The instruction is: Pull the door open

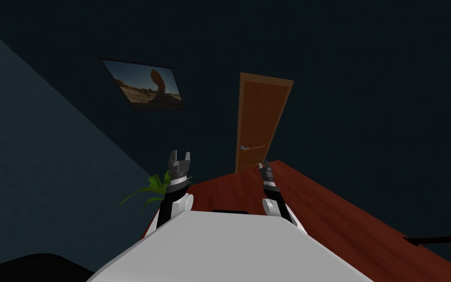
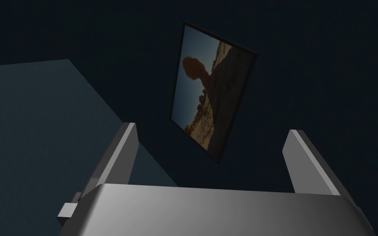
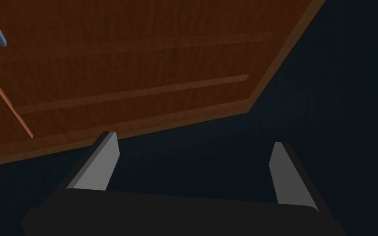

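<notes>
Left pincer (image 1: 180, 154): raised ahead of my chest on the left, blades wide apart, holding nothing.
Right pincer (image 3: 193, 141): blades wide apart and empty, aimed toward the door panel and the dark wall beside it, well short of both.
Potted plant (image 1: 148, 188): green leaves just beside the left forearm, near the left wall.
Floor (image 1: 347, 210): red-brown boards running ahead to the door's foot.
Door (image 1: 261, 117): brown wooden panel in a lighter frame, set in the dark far wall; it looks shut.
Lever handle (image 1: 252, 147): grey bar at mid-height near the door's left edge, well apart from both pincers.
Step in hand: likely the approach, since nothing is gripped yet.
Doing it well: bring the right pincer level with the lever, one blade on each side of the bar, close firmly, then draw back along the door's arc.
Edges and room: open floor lies to the right; the left wall and plant crowd the left, so leave swing space there.
</notes>
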{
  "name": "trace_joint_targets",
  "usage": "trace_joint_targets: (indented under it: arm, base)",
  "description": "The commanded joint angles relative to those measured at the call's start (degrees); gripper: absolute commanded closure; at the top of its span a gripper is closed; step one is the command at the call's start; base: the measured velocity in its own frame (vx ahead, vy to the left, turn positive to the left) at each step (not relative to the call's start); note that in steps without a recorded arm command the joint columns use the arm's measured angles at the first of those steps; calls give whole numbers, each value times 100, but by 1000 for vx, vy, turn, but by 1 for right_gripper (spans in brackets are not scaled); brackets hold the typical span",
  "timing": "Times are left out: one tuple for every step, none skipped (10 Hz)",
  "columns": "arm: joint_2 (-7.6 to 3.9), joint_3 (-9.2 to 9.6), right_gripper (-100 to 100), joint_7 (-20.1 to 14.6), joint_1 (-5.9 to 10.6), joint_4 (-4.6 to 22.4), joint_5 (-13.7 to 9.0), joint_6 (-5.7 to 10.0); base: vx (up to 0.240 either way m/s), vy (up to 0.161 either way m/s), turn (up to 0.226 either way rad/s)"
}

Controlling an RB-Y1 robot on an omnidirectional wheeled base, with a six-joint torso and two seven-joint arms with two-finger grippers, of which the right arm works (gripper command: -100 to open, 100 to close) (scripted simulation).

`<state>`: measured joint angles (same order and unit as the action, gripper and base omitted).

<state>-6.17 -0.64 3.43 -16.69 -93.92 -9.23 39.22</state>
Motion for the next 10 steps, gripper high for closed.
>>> trace_joint_targets:
  arm:
    - [-37, 18, -100, -8, 71, 219, -57, 37]
    - [-53, 32, -100, -6, 131, 371, -92, 55]
    - [-68, 46, -100, -4, 190, 524, -128, 74]
    - [-84, 60, -100, -1, 250, 676, -163, 92]
    - [-100, 74, -100, 1, 310, 828, -199, 110]
    - [-115, 88, -100, 3, 369, 981, -234, 128]
    - [-129, 102, -100, 5, 429, 1133, -269, 147]
    - [-143, 116, -100, 7, 489, 1285, -305, 165]
    - [-158, 130, -100, 10, 548, 1438, -340, 183]
    - [-172, 144, -100, 12, 608, 1586, -376, 201]
  base:
    - [62, -55, 135]
    - [66, -79, 146]
    - [77, -97, 146]
    - [66, -91, 121]
    - [61, -96, 136]
    - [69, -100, 142]
    - [73, -93, 145]
    - [73, -101, 145]
    - [71, -86, 139]
    - [67, -85, 108]
